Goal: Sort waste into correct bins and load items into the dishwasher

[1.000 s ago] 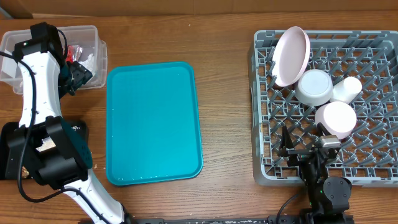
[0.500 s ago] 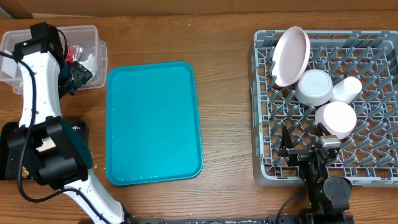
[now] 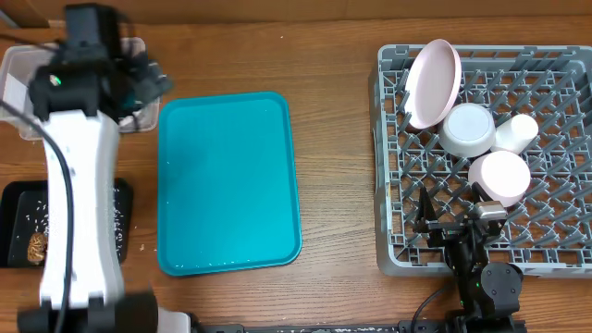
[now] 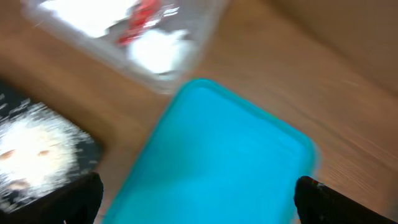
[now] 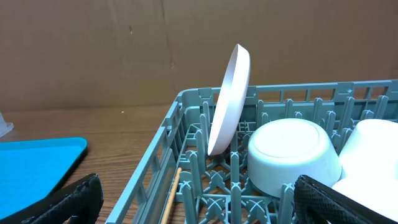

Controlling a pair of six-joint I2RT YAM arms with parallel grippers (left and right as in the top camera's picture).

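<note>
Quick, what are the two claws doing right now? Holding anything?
Left gripper: open, holding nothing.
Right gripper: open, holding nothing.

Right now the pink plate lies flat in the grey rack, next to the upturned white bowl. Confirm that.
Not flat: the pink plate stands on edge in the grey rack, as the right wrist view shows. It is next to the upturned white bowl.

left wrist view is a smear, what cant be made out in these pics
- Clear tub contents: left wrist view is motion-blurred, only red and white blobs; overhead, the left arm covers them.
- Black tray: middle under that arm overhead; blurred and edge-cut in the left wrist view.
- Thin brown stick in the rack: right wrist view, too slight to identify.
</note>
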